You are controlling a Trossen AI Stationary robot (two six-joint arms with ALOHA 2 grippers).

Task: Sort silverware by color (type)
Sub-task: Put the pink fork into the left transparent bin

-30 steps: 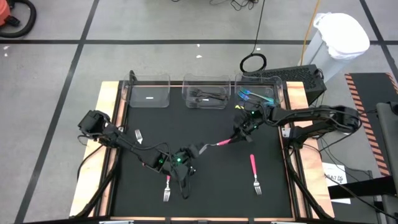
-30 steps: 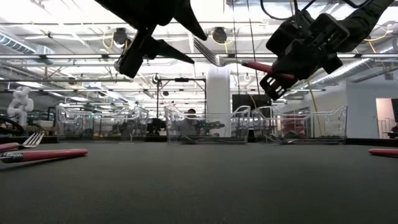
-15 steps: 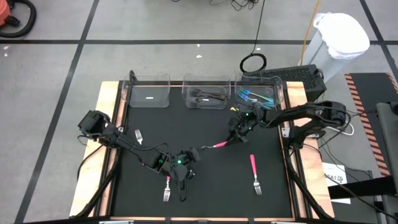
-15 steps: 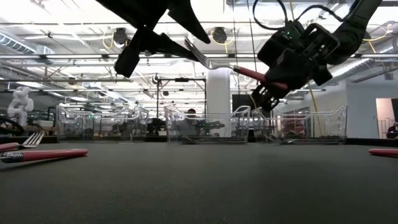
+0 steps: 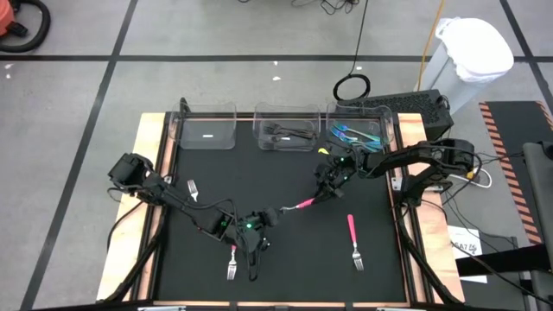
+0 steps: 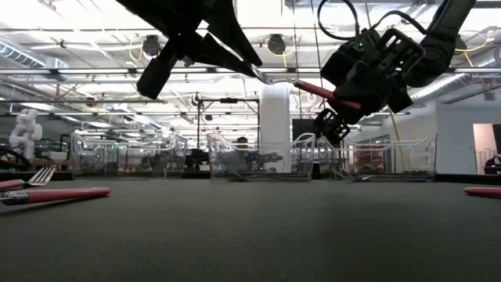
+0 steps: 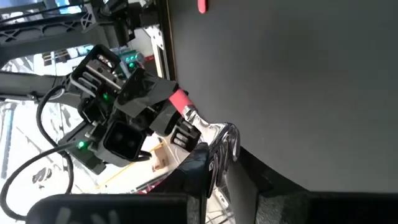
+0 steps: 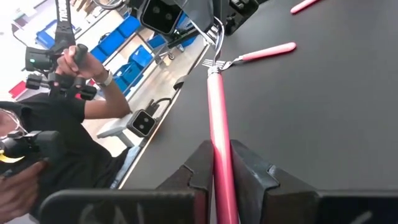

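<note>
A pink-handled fork point(image 5: 298, 206) with a silver head hangs between my two grippers over the middle of the black mat. My right gripper point(image 5: 325, 191) is shut on its handle. My left gripper point(image 5: 270, 216) is at the fork's head, with its fingers open around it in the left wrist view point(image 7: 219, 163). Two more pink-handled forks lie flat on the mat, one near right point(image 5: 352, 238) and one near left point(image 5: 232, 263). My left gripper has the fork's silver head point(image 7: 221, 142) between its two fingers, coming level from the table's left. The fork is clear of the mat. My right gripper pinches the pink handle point(image 8: 217, 134) between its two fingers, near its free end. The fingers lie along the handle, coming from the table's right. The fork slopes slightly, with its head toward my left gripper.
Three clear bins stand along the far edge: the left one point(image 5: 207, 130), the middle one point(image 5: 287, 131) with black utensils, and the right one point(image 5: 359, 132) with teal ones. A fork head point(image 5: 192, 187) shows beside my left arm. A person point(image 8: 43, 124) stands beyond the table.
My right gripper has carried the pink fork a little toward the table's left and near edge, bringing its head between my left gripper's fingers. The fork has stayed clear of the mat.
</note>
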